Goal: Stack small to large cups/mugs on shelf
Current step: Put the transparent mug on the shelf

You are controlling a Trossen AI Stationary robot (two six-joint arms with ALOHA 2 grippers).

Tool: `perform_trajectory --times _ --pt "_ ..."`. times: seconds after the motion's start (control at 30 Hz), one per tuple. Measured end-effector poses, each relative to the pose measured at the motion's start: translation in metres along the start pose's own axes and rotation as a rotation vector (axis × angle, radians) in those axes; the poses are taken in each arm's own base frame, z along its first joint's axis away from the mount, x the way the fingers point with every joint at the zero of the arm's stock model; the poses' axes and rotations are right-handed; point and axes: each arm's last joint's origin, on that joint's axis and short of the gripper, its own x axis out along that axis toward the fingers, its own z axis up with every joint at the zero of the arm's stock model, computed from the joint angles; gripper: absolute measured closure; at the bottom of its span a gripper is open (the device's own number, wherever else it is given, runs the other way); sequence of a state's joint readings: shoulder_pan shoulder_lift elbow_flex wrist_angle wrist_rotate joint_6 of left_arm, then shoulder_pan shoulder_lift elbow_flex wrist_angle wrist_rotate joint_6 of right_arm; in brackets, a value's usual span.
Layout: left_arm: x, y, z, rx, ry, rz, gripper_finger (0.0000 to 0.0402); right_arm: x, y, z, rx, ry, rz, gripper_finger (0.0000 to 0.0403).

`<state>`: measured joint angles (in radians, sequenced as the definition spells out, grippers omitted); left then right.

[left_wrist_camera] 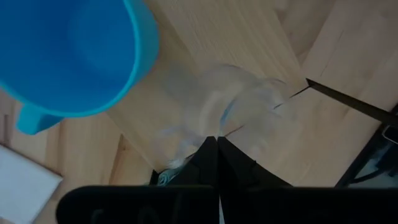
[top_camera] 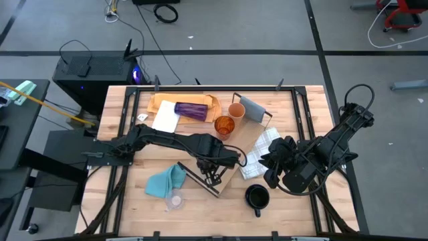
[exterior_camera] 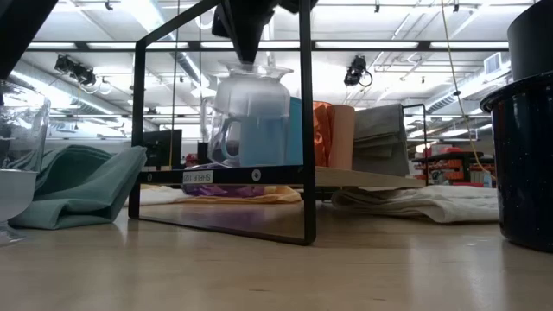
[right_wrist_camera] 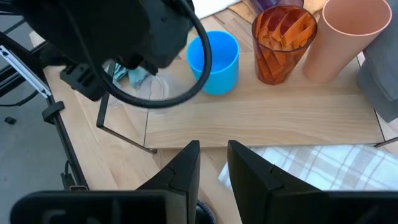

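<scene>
Holding a clear cup (left_wrist_camera: 230, 118) by its rim between closed fingers, the left gripper (top_camera: 212, 163) stood over the near end of the shelf (right_wrist_camera: 261, 115), probably to set the cup just beside the light blue mug (right_wrist_camera: 214, 61). Further along the board stood the amber cup (right_wrist_camera: 283, 40) and the tan cup (right_wrist_camera: 345, 34). The right gripper (right_wrist_camera: 213, 163) waited near the shelf's edge, its fingers a little apart and empty. The dark mug (top_camera: 257, 197) was on the table, not yet placed.

Light-wood shelf (right_wrist_camera: 267, 118) carrying, upright in a row: clear cup (exterior_camera: 251, 117), light blue mug (right_wrist_camera: 214, 61), amber translucent cup (right_wrist_camera: 283, 42), tan cup (right_wrist_camera: 345, 37). Purple tumbler (top_camera: 192, 110) on its side behind. Dark mug (top_camera: 257, 197) and another clear cup (top_camera: 175, 199) upright on the table.
</scene>
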<state>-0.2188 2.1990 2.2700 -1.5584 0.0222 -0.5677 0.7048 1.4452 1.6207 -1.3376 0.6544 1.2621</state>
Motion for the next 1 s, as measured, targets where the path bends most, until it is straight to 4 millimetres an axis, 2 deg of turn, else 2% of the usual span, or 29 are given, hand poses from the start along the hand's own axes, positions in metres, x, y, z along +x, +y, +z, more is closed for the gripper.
perform_trajectory --times 0.23,0.53,0.77,0.87,1.0 --pt "-0.022 -0.001 0.001 0.005 -0.07 -0.033 0.0401 0.0 0.0 0.0 0.001 0.0 0.0 0.0314" --pt "-0.022 -0.003 -0.001 0.012 -0.06 -0.043 0.0399 0.0 0.0 0.0 0.001 0.0 0.0 0.0314" --pt "-0.022 -0.009 -0.005 0.025 -0.031 -0.088 0.0363 0.0 0.0 0.0 0.002 0.0 0.0 0.0314" --pt "-0.015 -0.012 -0.007 0.034 -0.006 -0.076 0.0352 0.0 0.0 0.0 0.002 0.0 0.0 0.0314" --pt "0.006 -0.012 -0.011 0.024 0.066 -0.03 0.0357 0.0 0.0 0.0 0.002 0.0 0.0 0.0314"
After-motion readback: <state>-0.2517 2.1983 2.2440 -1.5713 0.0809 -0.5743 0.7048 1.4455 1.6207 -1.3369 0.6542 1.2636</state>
